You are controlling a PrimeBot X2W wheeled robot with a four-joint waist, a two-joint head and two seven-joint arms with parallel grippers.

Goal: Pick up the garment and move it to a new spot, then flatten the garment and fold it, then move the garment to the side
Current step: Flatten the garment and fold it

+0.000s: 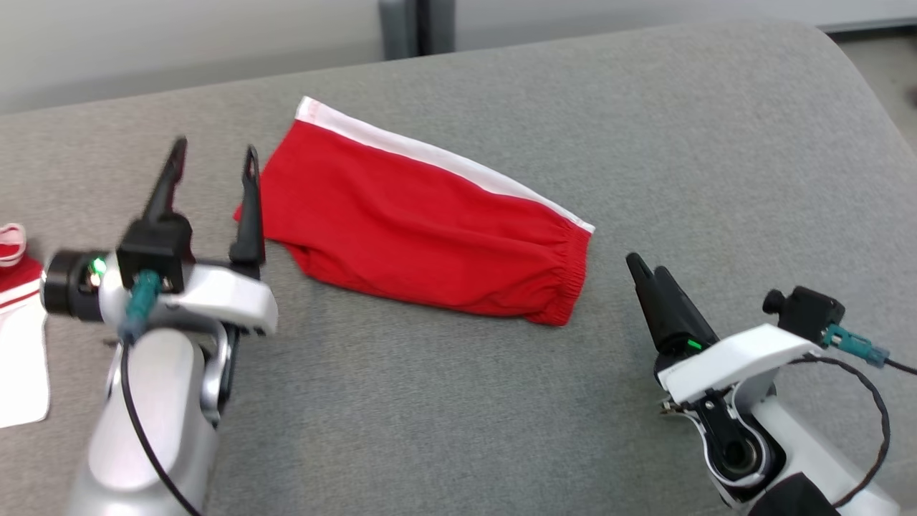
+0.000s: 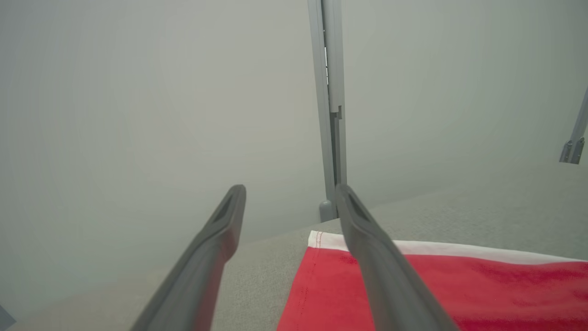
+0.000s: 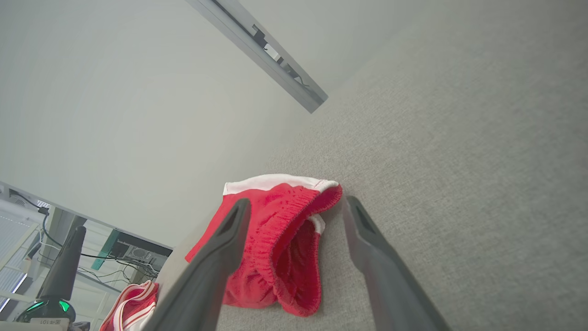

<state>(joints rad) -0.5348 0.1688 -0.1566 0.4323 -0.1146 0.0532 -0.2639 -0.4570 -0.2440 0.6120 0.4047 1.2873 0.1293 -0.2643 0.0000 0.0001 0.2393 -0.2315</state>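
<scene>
1. Item: one red garment with a white stripe along its far edge. It lies folded lengthwise on the grey padded surface, between the two grippers. The elastic waistband is toward the robot's right and the hem end toward its left. Judged stage: the fold is made and the move to the side is not yet done.
2. Left gripper: fingers spread wide, holding nothing, just beside the hem corner. Risk: a pinch taken from here may catch only the corner or only the top layer. The fold would then peel open on lifting.
3. Right gripper: its wrist view has the fingers standing apart and empty, aimed at the gathered waistband; in the head view they overlap edge-on. It is near the cloth, not touching. Risk: the waistband mouth gapes toward this gripper, so one finger may slip inside. It would then grasp a single wall rather than the full thickness, and the layers would separate.
4. Both arms. Risk: uneven lift or pull between the two ends would stretch, twist or drag the cloth over the rough surface. That would wrinkle the flattened panel.
5. Destination. Risk: a second red-and-white garment lies at the surface's left edge, so a move that way could land on it or tangle with it. On the right the surface rounds off, and an overshoot would leave the cloth hanging over.
</scene>
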